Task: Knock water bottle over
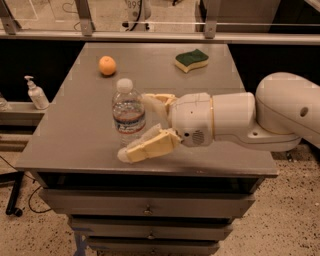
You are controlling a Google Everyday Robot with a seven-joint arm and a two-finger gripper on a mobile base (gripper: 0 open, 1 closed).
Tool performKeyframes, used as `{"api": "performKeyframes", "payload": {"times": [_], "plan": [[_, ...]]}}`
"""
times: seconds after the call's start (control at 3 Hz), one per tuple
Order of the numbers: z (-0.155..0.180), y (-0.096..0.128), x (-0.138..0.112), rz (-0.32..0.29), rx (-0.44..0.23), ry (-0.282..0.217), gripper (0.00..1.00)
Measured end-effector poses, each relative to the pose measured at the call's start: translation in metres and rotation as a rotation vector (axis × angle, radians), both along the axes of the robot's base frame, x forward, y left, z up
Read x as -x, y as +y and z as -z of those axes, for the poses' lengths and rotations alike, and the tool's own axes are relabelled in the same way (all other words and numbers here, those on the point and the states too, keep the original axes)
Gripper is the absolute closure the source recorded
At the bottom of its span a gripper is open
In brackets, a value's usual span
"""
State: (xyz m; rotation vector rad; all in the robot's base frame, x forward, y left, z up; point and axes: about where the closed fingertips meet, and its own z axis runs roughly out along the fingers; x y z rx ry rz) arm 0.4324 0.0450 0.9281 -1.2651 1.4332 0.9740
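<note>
Holds the gripper [134, 126] spread wide above the worktop [70, 130] near its front edge, fingers [150, 145] flanking the water bottle [129, 111]. Shows that bottle upright, left of centre by the front edge, cap on.

Nothing clearly legible. Blue, white and red label band [129, 122] on the water bottle [128, 106], print too blurred to read. Seemingly digits 99 on a white object [134, 6] beyond the table [80, 115]. Gripper [136, 126] near the table's front edge, spread either side of the water bottle.
</note>
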Motion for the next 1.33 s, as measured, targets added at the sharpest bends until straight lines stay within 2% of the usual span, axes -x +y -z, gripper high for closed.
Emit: {"api": "performKeyframes", "payload": {"times": [0.33, 1.0, 1.33], "plan": [[0.005, 0.014, 0.001, 0.024, -0.027, 0.012, 0.42], [0.010, 0.012, -0.005, 0.095, -0.016, 0.036, 0.88], [-0.005, 0.001, -0.019, 0.098, 0.046, 0.014, 1.00]]}}
